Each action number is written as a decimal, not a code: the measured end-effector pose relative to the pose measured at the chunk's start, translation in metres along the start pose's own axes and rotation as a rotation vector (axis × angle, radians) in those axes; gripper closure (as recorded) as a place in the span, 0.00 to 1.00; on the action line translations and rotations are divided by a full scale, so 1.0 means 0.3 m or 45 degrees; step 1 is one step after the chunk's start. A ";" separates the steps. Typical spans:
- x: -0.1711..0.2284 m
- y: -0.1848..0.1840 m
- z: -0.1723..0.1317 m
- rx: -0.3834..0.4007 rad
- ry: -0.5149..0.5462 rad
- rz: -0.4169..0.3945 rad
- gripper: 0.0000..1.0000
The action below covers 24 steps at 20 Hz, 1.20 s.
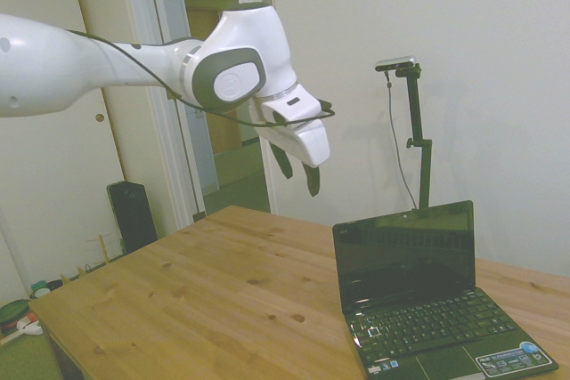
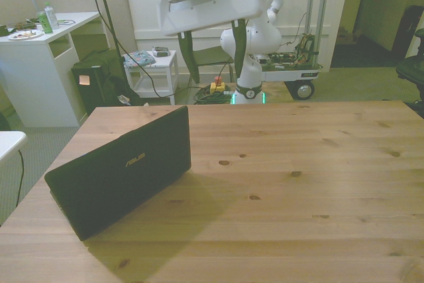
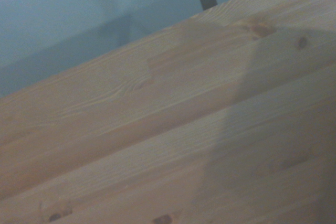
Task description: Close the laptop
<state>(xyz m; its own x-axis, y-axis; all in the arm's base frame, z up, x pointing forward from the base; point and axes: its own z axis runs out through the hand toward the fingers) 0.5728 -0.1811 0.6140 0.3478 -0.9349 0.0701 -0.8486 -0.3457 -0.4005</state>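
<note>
My hand [image 1: 297,169] hangs high over the bench [image 1: 214,291], well above everything and holding nothing. Its two dark fingers [image 1: 311,179] stand apart, pointing down and a little forward, with clear air between them. That spread suits me: I judge I need no grasp here, only a surface to push with, so there is no reason to pinch shut.

The laptop [image 1: 419,295] sits open near one corner of the bench, off to the front view's left. Its screen [image 1: 407,257] stands nearly upright, leaning slightly back, keyboard [image 1: 426,321] facing toward my side of the bench. In the front view I see only the back of the lid [image 2: 122,170], dark with a silver ASUS logo [image 2: 134,159]. So the lid's outer face is turned away from me, and that is the face to press.

I'm well apart from the machine, up and to one side. The wrist view confirms it: only bare wooden planks [image 3: 173,129], blurred, no laptop at all.

The job is not yet begun. I reckon the next move is to travel over behind the lid's top edge and push it down toward the keys. The risk, as I judge it: push too low and the light netbook slides instead of folding.
</note>
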 end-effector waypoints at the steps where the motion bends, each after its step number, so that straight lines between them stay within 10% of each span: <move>1: 0.035 -0.010 0.014 -0.001 0.002 0.020 0.00; 3: 0.114 -0.029 0.047 -0.013 0.009 0.063 0.00; 4: 0.147 -0.035 0.063 -0.022 0.007 0.082 1.00; 24: 0.270 -0.115 0.206 -0.132 -0.055 0.194 1.00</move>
<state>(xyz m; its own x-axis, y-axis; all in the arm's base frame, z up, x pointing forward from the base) 0.6548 -0.2399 0.5771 0.2266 -0.9737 -0.0242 -0.9287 -0.2085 -0.3067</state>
